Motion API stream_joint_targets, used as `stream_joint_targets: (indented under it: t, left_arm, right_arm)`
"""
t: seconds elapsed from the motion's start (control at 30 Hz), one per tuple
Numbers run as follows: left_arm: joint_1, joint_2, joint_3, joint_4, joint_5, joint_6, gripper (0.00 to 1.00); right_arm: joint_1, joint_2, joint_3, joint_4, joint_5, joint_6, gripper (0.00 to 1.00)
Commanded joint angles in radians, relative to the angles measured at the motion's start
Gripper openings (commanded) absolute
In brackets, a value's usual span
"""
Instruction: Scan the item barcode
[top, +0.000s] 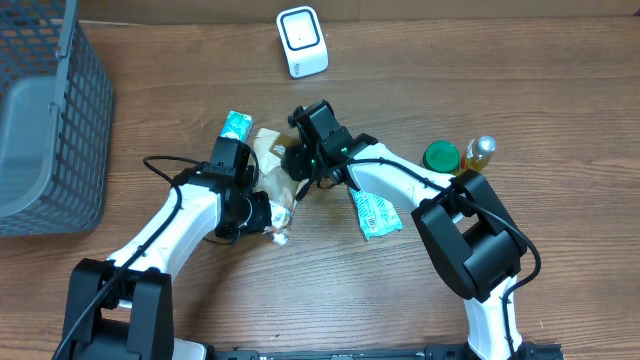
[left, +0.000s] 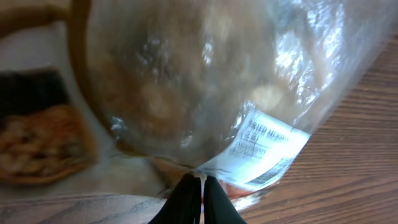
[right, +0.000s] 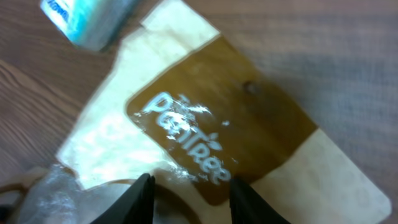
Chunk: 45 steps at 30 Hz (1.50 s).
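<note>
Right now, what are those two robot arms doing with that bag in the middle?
Both arms are handling one clear plastic bag of food at the centre of the table. The left gripper is pinched shut on the bag's edge, next to a white printed label. The right gripper sits over the bag's brown logo panel with its fingers apart; whether it grips is unclear. The white scanner stands further back, apart from the bag, so the barcode is not yet at it.

You can read "PanTree" in white lettering on the brown panel of the bag (right: 205, 143). The white label (left: 261, 146) on clear plastic and the blue packet (right: 87, 18) carry print too blurred to read.
</note>
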Motion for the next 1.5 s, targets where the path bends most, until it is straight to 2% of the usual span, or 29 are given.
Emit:
stream_joint_targets:
  t: [0.0, 0.23, 0.33, 0.67, 0.87, 0.93, 0.97, 1.03, 1.17, 1.2, 1.37, 1.47]
  left_arm:
    - [-0.007, 0.008, -0.018, 0.012, -0.003, -0.017, 0.09]
    - [-0.006, 0.008, -0.018, 0.014, -0.064, -0.016, 0.09]
    - [-0.006, 0.008, -0.018, 0.017, -0.106, -0.016, 0.09]
    - [-0.006, 0.008, -0.018, 0.022, -0.270, -0.006, 0.12]
    - [-0.006, 0.008, -0.010, 0.018, -0.276, -0.005, 0.10]
    - [-0.005, 0.008, 0.023, -0.005, -0.253, -0.004, 0.09]
    - [-0.005, 0.008, 0.043, -0.019, -0.238, 0.006, 0.10]
    - [-0.005, 0.008, 0.098, -0.062, -0.197, 0.022, 0.10]
    - [-0.005, 0.008, 0.190, -0.122, -0.141, 0.033, 0.14]
    - [-0.006, 0.008, 0.200, -0.125, -0.138, 0.032, 0.15]
    - [-0.006, 0.019, 0.179, -0.122, -0.212, 0.028, 0.17]
    - [-0.006, 0.047, 0.151, -0.111, -0.262, 0.028, 0.18]
  right_arm:
    - [-0.002, 0.014, -0.002, -0.071, -0.056, 0.003, 0.36]
    - [0.002, 0.013, -0.002, -0.269, -0.256, 0.116, 0.36]
    - [0.018, 0.013, -0.002, -0.344, -0.301, 0.173, 0.31]
    - [0.161, -0.003, -0.002, -0.480, -0.292, 0.212, 0.27]
    - [0.169, -0.132, 0.014, -0.563, -0.172, 0.211, 0.27]
    - [0.148, -0.197, 0.016, -0.562, -0.081, 0.208, 0.32]
    - [0.139, -0.214, 0.016, -0.557, -0.043, 0.208, 0.41]
    - [0.113, -0.245, 0.016, -0.535, 0.051, 0.208, 0.49]
    - [0.059, -0.250, 0.013, -0.459, 0.162, 0.208, 0.54]
    - [0.048, -0.249, 0.007, -0.431, 0.178, 0.208, 0.59]
    - [0.012, -0.247, -0.023, -0.327, 0.176, 0.124, 0.78]
    - [-0.003, -0.244, -0.024, -0.322, 0.180, 0.100, 0.82]
